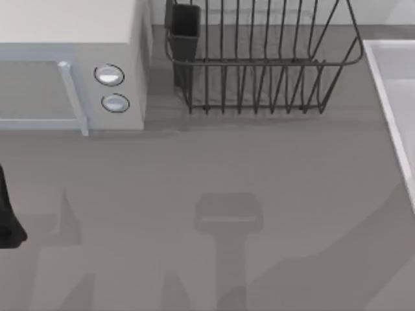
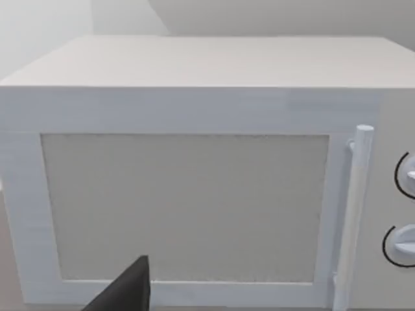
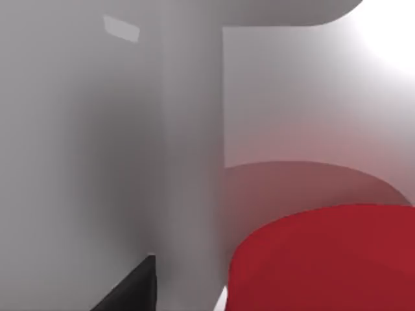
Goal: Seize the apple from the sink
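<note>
**Right gripper down in the sink, hard against the apple**

At the far left edge of the top view, a black piece of my left arm (image 1: 8, 217) is showing over the grey countertop (image 1: 214, 162), parked in front of the microwave (image 1: 71, 65). Its wrist camera is looking straight at the microwave's pale door panel (image 2: 185, 207), with the upright bar handle (image 2: 355, 214) and two round knobs (image 2: 405, 243) beside it; one dark fingertip (image 2: 130, 291) is poking into that view, and I cannot tell whether the left claw is released or clenched.

Moving rightward, the bare countertop is carrying soft shadows of the arms. Behind it, the dark wire dish rack (image 1: 259, 65) is standing against the pale back wall, a black cup (image 1: 186, 32) sitting at its left end.

At the right edge, the whitish rim of the sink (image 1: 389, 97) is running down the table. The right wrist view is looking into the basin: the sink's smooth grey walls are meeting in a rounded corner, and the apple (image 3: 331, 259) is lying very near the camera, casting a reddish glow on the wall behind. One black finger (image 3: 133, 288) is showing just beside it, apparently not touching; the right claw's state I cannot tell either.
</note>
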### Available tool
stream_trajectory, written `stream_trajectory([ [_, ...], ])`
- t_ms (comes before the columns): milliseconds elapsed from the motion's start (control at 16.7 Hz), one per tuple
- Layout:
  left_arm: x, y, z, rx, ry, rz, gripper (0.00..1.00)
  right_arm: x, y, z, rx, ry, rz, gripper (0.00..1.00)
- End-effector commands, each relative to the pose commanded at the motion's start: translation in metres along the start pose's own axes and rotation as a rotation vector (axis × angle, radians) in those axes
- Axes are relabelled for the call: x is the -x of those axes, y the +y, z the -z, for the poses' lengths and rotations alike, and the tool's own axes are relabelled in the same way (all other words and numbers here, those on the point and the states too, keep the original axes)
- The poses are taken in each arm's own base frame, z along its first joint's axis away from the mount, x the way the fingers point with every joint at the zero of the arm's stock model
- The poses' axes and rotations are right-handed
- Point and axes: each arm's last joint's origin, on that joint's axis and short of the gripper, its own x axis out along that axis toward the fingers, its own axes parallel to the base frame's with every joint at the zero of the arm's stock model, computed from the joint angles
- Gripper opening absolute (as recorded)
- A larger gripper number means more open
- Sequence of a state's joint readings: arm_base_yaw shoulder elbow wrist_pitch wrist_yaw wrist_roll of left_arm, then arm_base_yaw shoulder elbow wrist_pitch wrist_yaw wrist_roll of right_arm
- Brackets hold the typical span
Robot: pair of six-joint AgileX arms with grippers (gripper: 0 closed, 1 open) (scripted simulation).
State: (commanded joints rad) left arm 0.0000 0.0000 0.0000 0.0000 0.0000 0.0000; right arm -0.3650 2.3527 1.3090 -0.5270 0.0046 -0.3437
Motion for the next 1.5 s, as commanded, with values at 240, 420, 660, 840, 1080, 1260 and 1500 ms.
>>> stream_trajectory([
  [240,0.0,0.0,0.0,0.0,0.0,0.0,1.0,0.0,0.0,0.0,0.0,0.0,0.0,0.55],
  [420,0.0,0.0,0.0,0.0,0.0,0.0,1.0,0.0,0.0,0.0,0.0,0.0,0.0,0.32],
  [660,0.0,0.0,0.0,0.0,0.0,0.0,1.0,0.0,0.0,0.0,0.0,0.0,0.0,0.02],
  [840,0.0,0.0,0.0,0.0,0.0,0.0,1.0,0.0,0.0,0.0,0.0,0.0,0.0,0.0],
  [1080,0.0,0.0,0.0,0.0,0.0,0.0,1.0,0.0,0.0,0.0,0.0,0.0,0.0,0.0],
  [1260,0.0,0.0,0.0,0.0,0.0,0.0,1.0,0.029,-0.001,-0.006,-0.008,-0.049,0.0,0.0],
  [1500,0.0,0.0,0.0,0.0,0.0,0.0,1.0,0.058,-0.007,-0.02,-0.008,-0.058,0.003,0.0],
])
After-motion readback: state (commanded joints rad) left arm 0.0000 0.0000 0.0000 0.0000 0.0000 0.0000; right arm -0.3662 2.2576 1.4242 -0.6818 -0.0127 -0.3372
